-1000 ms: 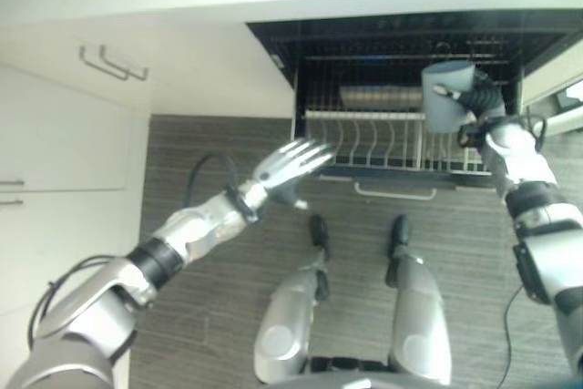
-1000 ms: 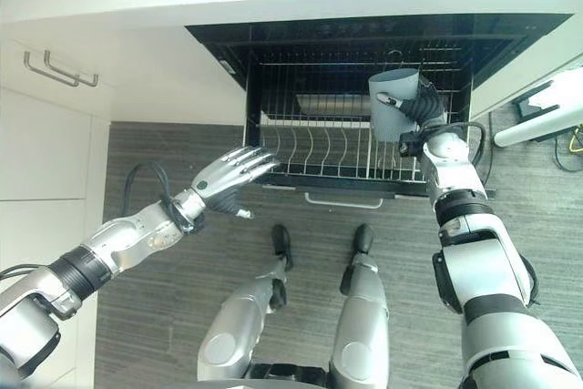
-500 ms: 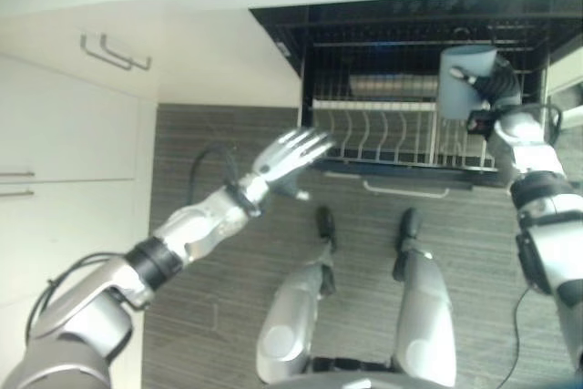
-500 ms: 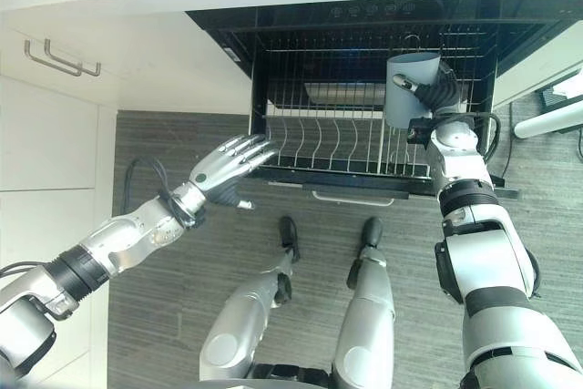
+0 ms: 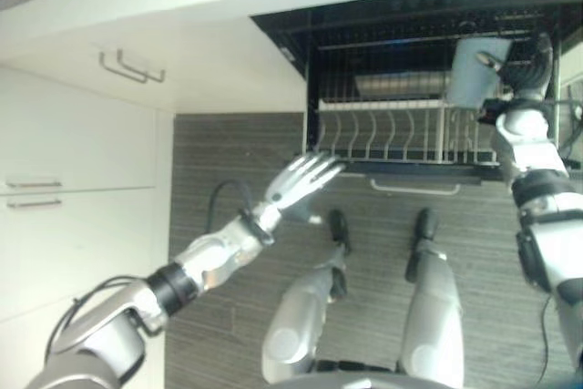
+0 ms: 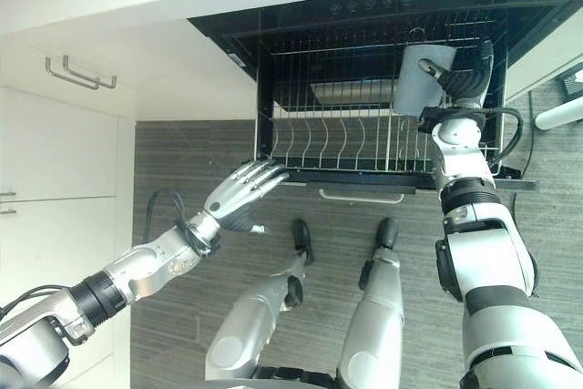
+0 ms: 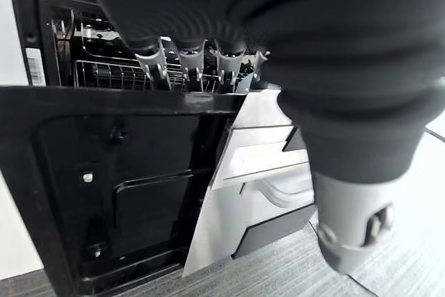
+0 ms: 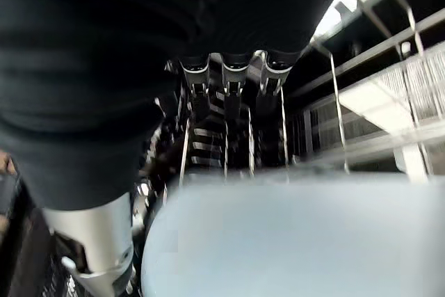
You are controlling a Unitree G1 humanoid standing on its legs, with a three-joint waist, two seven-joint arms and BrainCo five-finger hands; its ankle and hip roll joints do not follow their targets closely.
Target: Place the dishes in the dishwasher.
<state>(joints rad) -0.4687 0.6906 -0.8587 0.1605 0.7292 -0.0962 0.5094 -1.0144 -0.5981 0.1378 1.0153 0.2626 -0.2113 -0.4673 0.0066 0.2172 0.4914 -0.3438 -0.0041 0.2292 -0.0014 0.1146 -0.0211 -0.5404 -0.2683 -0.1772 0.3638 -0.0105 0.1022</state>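
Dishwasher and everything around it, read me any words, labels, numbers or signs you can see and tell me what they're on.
No text can be read.
Small pale control symbols on the dishwasher top edge: too small to read.
White sticker on the dishwasher's side frame, left wrist view: print too blurred to read.
The grey cup in the right hand: no visible marking.

No text, number or sign can be read. A white sticker [image 7: 35, 66] on the dishwasher [image 7: 125, 193] frame carries dark print too small to make out, and a row of small marks [image 6: 369, 3] along its top control strip is likewise illegible.
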